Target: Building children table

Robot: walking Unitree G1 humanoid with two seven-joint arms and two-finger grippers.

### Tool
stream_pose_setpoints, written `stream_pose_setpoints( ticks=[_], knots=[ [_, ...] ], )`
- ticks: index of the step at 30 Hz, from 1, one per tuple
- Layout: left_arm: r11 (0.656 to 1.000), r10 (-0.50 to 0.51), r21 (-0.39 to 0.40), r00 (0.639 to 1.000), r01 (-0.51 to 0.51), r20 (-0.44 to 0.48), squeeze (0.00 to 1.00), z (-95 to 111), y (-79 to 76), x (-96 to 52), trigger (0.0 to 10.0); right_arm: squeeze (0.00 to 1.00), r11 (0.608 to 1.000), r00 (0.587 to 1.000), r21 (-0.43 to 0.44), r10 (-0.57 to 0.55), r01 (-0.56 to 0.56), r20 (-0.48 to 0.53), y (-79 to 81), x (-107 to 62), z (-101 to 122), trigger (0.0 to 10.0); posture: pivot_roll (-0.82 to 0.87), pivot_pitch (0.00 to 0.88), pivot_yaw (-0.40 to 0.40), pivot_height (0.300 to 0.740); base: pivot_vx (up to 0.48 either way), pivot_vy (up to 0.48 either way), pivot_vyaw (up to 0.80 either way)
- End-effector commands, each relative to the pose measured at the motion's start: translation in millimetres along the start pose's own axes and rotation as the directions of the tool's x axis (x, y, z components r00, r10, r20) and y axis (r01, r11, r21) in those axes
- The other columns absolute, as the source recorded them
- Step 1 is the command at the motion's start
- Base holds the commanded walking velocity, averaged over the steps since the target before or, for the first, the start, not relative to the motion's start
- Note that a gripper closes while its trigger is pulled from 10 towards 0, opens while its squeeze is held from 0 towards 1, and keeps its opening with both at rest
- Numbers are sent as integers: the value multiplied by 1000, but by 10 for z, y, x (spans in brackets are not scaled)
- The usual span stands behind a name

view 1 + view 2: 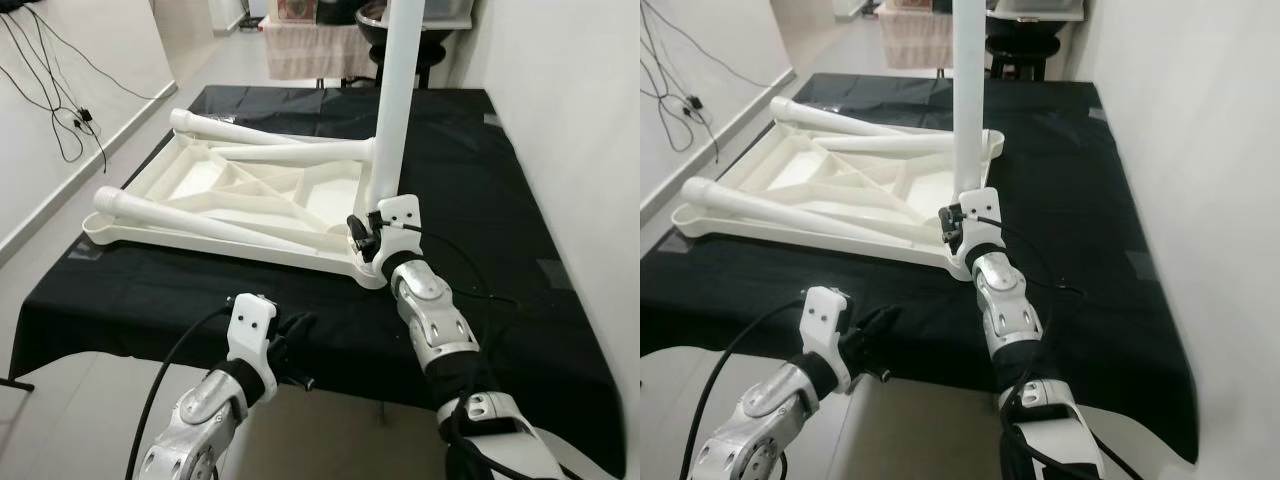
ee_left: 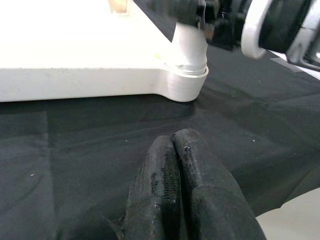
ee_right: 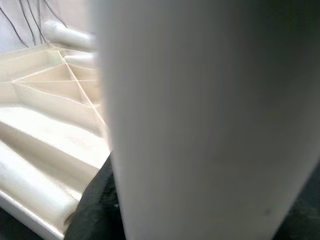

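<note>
**A:** ok so what's the risk here imo? The upside-down tabletop (image 1: 240, 195) is lying on the black cloth (image 1: 480, 170) w/ three legs resting loose across its ribbed underside, and the 4th, the upright leg (image 1: 395, 110), is standing in the near right corner socket (image 2: 186, 80).

**B:** Biggest worry = that leg going in crooked. It's tall, and the right gripper (image 1: 365, 238) has it way down at the base, so any sideways push tips the top and could jam it in the socket, or lever the whole tabletop across the cloth. That corner also sits pretty near the table's front edge, so a hard shove might slide it toward the robot. Just my guess tho.

**A:** and the grip itself?

**B:** Right fingers look clamped round the bottom of the leg, just above the socket. Wrist cam is basically a wall of white leg, so can't tell how snug.

**A:** left one?

**B:** The left gripper (image 2: 175, 192) has its fingers pressed together, nothing in them, sitting low at the cloth's front edge, near that corner but not touching it. So nothing's bracing the tabletop rn.
</note>
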State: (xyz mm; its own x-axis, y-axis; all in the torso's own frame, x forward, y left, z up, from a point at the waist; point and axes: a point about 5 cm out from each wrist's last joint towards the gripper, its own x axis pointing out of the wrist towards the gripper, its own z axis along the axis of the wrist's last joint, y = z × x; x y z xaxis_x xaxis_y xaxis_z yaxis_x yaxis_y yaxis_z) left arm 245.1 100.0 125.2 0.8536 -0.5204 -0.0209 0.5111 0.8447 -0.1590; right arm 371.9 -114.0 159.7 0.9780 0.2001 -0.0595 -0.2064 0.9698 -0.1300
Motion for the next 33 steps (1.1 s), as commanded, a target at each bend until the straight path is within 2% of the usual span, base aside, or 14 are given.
stream_pose_setpoints(
  ticks=[1,10,11,12,14,15,16,17,18,19,24,30,31,33],
  knots=[
    [1000,5,0,1000,-5,-5,0,-19,20,-5,10000,1000,995,991,68,83,-75,-110,100,-66,-184,10000,-52,61,22,740,0,0,0],
    [1000,1,-3,1000,-1,-1,0,-15,-3,-20,10000,1000,972,974,106,218,-210,-63,130,-30,-34,10000,-36,80,23,740,0,0,0],
    [1000,-1,-5,1000,1,2,0,-14,-16,-28,10000,0,942,948,112,319,-315,-14,139,30,57,10000,-32,89,26,740,0,0,0],
    [1000,-6,-9,1000,6,3,0,-10,-42,-50,10000,0,855,858,81,511,-513,44,170,60,174,10000,-21,106,28,740,0,0,0],
    [1000,-12,-16,1000,13,4,0,-3,-86,-90,10000,0,678,676,-2,734,-735,70,181,51,303,10000,-7,122,30,740,0,0,0],
    [1000,-12,-16,1000,13,4,0,-3,-86,-90,10000,0,678,676,-2,734,-735,70,181,51,303,10000,-7,122,30,740,0,0,0],
    [1000,-15,-18,1000,15,4,0,0,-103,-107,10000,0,618,615,-32,786,-786,60,179,38,332,10000,-7,122,30,740,0,0,0],
    [1000,-15,-18,1000,15,4,0,0,-103,-107,10000,0,618,615,-32,786,-786,60,179,38,332,10000,-7,122,30,740,0,0,0],
    [1000,-17,-23,1000,17,3,0,5,-137,-147,10000,0,553,552,-67,833,-831,34,181,36,382,10000,8,136,31,740,0,0,0],
    [1000,-17,-23,1000,17,3,0,5,-137,-147,10000,0,553,552,-67,833,-831,34,181,36,382,10000,8,136,31,740,0,0,0],
    [999,-19,-37,1000,18,-5,0,21,-228,-276,10000,0,457,456,-34,890,-889,16,228,50,469,10000,61,175,35,740,0,0,0],
    [999,-14,-44,1000,14,-15,0,25,-247,-331,10000,0,414,414,-16,910,-910,-3,259,57,442,9373,72,188,39,740,0,0,0],
    [999,-14,-45,1000,13,-17,0,28,-251,-338,10000,0,416,416,-16,909,-909,-3,255,66,429,0,71,190,38,740,0,0,0],
    [999,-14,-45,1000,13,-17,0,28,-251,-338,10000,0,416,416,-16,909,-909,-3,255,66,429,0,71,190,38,740,0,0,0]
  ],
)
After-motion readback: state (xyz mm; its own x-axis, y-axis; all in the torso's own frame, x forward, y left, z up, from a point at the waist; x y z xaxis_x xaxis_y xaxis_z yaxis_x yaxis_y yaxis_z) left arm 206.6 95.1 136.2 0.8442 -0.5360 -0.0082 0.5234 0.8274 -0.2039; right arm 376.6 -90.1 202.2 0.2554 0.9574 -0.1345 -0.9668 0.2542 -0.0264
